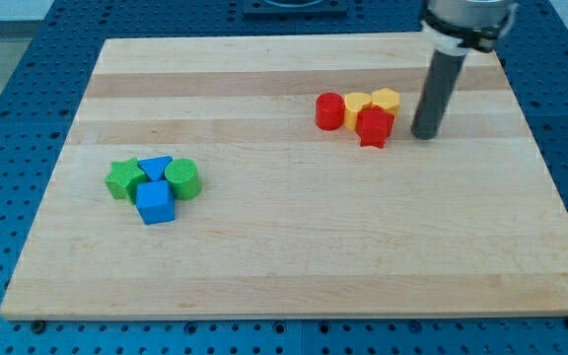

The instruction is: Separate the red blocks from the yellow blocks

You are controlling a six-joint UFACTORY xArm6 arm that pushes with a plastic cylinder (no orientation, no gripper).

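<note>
No claw on this rig, just the rod, so no open/closed state to give. My tip sits upper right of the frame, just right of the red star-ish block, small gap btwn them. Red cylinder is at the left end of that cluster, touching a yellow block; 2nd yellow block sits next to it, right behind the red star-ish one. Reds & yellows all bunched together. Left-center of the wooden board: green star-ish block, blue triangle, green cylinder, blue cube, huddled tight.

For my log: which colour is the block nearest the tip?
Red block, left of my tip, in the camera view.
</note>
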